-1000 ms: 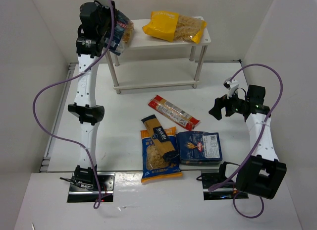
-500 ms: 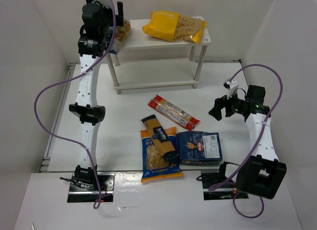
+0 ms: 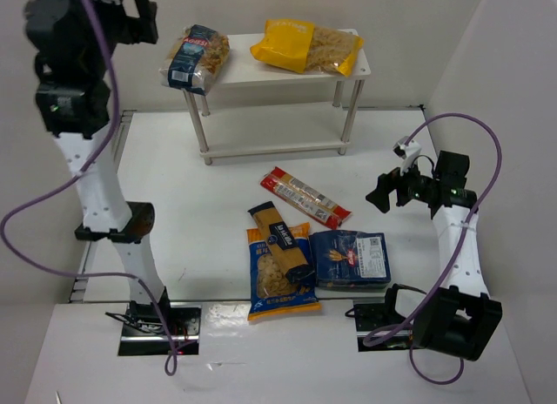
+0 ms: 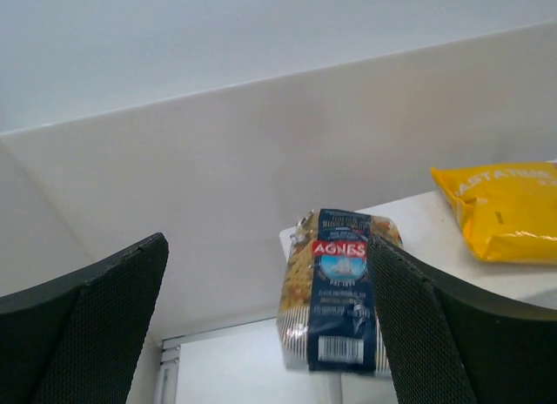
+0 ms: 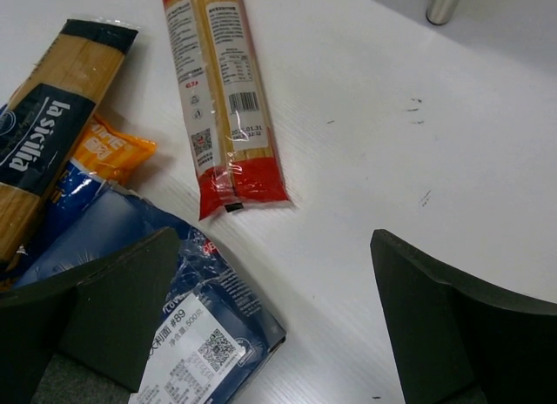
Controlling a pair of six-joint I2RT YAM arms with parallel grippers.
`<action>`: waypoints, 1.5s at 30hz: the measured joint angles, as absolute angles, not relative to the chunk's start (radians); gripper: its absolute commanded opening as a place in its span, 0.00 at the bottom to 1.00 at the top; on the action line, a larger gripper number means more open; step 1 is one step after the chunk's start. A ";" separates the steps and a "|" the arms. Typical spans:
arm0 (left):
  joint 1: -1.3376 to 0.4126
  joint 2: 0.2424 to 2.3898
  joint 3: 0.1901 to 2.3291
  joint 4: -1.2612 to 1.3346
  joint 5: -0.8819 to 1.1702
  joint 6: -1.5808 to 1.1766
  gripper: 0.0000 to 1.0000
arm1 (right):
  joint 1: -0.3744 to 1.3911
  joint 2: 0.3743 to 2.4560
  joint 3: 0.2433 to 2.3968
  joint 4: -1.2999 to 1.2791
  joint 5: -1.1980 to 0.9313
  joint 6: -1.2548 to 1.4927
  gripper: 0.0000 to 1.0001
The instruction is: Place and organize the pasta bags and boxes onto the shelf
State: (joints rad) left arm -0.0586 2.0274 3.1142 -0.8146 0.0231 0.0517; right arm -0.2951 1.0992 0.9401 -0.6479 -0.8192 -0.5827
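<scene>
The white shelf [image 3: 261, 73] stands at the back of the table. On its top board lie the clear bag with the dark blue label [image 3: 196, 57] at the left end, slightly over the edge, and the big yellow bag [image 3: 305, 45] to its right. My left gripper [image 3: 139, 21] hangs open and empty, high and left of the clear bag [image 4: 339, 304]. On the table lie the long red-clear packet [image 3: 305, 197], the long yellow box [image 3: 278, 239] across the blue-orange bag [image 3: 280, 282], and the flat dark blue pack [image 3: 350, 259]. My right gripper [image 3: 387, 191] is open above the table, right of the red packet [image 5: 222, 90].
White walls close in the table on the left, back and right. The shelf's lower board [image 3: 270, 130] is bare. A shelf leg [image 5: 444, 3] shows at the top of the right wrist view. Purple cables loop from both arms.
My left gripper opened and let go of the clear bag, which now rests on the shelf's top board. The left arm then drew back up and to the left. The right arm stayed still.
</scene>
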 measured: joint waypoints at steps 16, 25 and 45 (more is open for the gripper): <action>0.379 1.963 2.775 -1.244 0.870 0.180 1.00 | -0.295 1.000 0.940 -0.652 -0.855 -0.585 1.00; 0.532 1.492 1.757 -0.890 1.005 0.125 1.00 | -0.295 0.996 0.940 -0.652 -0.873 -0.586 1.00; 0.493 1.229 1.291 -0.124 0.825 -0.267 1.00 | -0.295 0.991 0.940 -0.651 -0.880 -0.585 1.00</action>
State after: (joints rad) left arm 0.4927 1.2293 1.2915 -0.1238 0.8253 -0.2672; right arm -0.2955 0.9905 0.9401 -0.6510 -0.8799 -0.5850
